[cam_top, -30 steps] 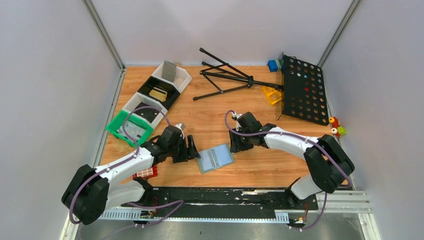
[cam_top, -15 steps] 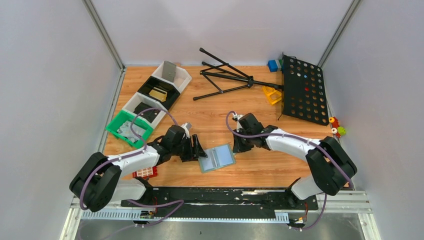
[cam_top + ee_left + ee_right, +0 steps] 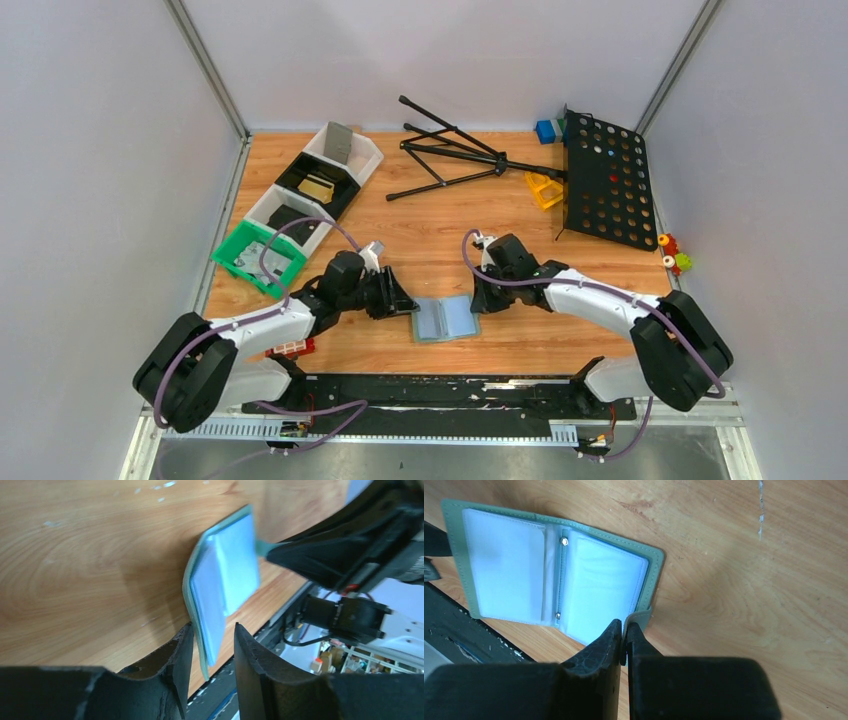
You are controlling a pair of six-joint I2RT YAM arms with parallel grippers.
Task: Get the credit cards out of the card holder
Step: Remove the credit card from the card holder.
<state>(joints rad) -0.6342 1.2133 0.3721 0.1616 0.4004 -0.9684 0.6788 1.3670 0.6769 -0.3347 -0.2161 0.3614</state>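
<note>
The right tool [image 3: 625, 641] is clamping the side flap [image 3: 641, 617] of the card holder [image 3: 596, 587]; the left tool [image 3: 210, 652], jaws apart, is straddling the cover edge between them, needing a square, shallow pinch

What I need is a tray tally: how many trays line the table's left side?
4, diagonally: far white tray, black tray, nearer white tray, green tray nearest.

Item: 1 card holder [image 3: 446, 319], grey-blue, open on wooden table [image 3: 420, 230]. Left gripper [image 3: 405, 303] at its left edge, right gripper [image 3: 478, 300] at its right. Nearby: 1 green tray [image 3: 246, 266], 1 black tripod [image 3: 455, 160].
</note>
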